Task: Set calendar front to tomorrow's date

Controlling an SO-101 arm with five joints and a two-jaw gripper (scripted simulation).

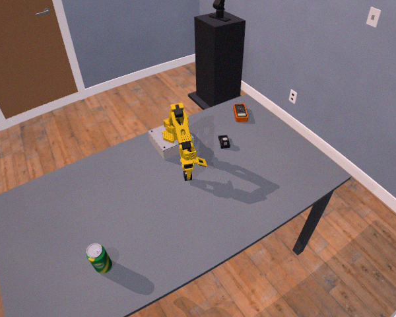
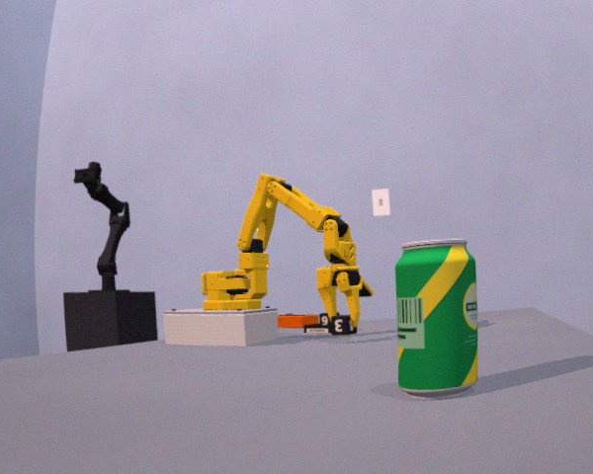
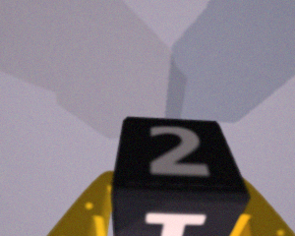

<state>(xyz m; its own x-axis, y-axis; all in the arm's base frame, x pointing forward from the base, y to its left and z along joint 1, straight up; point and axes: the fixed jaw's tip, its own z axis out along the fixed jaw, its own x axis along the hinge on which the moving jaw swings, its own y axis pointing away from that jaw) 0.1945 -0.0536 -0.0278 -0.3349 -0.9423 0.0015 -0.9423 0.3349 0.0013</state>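
My gripper is shut on a black date cube. I hold it low over the grey table, in front of the arm's base. The wrist view shows a 2 on one face of the cube. The exterior view shows a 3 on another face. The black calendar tray stands apart to the right. The other cube sits in it and shows a 6. I cannot tell if the held cube touches the table.
A green can stands near the front left of the table. An orange multimeter lies at the back. The arm's white base block sits at the back edge. A black pedestal stands behind the table.
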